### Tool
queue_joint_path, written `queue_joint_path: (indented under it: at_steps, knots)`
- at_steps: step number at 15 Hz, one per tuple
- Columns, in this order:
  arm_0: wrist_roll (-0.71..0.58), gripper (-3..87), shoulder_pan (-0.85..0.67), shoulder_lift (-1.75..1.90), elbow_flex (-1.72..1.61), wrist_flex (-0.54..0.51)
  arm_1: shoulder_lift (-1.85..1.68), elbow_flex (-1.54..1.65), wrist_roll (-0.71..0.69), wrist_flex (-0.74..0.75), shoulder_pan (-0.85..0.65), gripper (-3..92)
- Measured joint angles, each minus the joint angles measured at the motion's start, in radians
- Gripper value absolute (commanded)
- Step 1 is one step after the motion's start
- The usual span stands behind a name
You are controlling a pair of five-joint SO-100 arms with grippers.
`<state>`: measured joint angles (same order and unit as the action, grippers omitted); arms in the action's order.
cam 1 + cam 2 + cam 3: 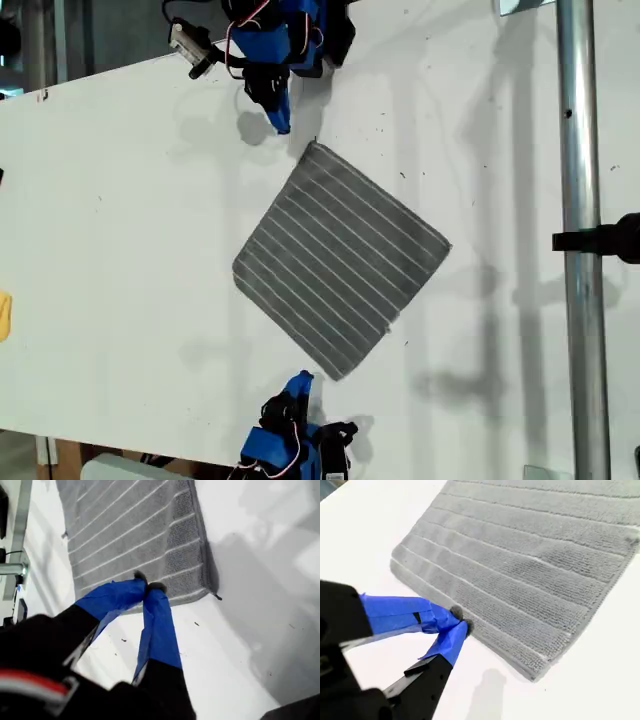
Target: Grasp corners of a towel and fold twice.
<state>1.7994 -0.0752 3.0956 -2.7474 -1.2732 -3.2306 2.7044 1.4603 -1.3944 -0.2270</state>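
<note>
With the towel (340,260) flat and unfolded, we judged step 1 unstarted: our first gripper (281,122) at its 12 o'clock and our second gripper (302,381) at 6 o'clock were pinched closed, empty, needing to open over the corners (316,148).

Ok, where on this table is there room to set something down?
Widest patch: the table between the towel and the yellow object at the exterior view's left edge. A narrower strip between the towel and the metal pole. Crowded in that view by the towel's top and bottom corners, near the upper arm and lower arm.
</note>
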Motion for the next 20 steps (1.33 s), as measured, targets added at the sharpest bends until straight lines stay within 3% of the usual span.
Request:
queue_joint_path:
  at_steps: [6, 10, 15, 20]
  knots:
    - [0.173, -2.9, 0.198, -0.581, 0.379, 0.052, 0.451, -0.268, -0.034, 0.077, 0.147, -0.3]
    - [0.172, -2.9, 0.258, -0.907, 0.719, -0.048, 0.666, -0.54, -0.071, -0.006, 0.192, -0.3]
    - [0.176, -2.9, 0.278, -0.985, 0.834, -0.101, 1.045, -0.923, -0.175, -0.218, 0.196, -0.3]
    - [0.282, -2.9, 0.339, -0.997, 0.773, -0.058, 1.131, -0.911, -0.181, -0.212, 0.196, -0.3]
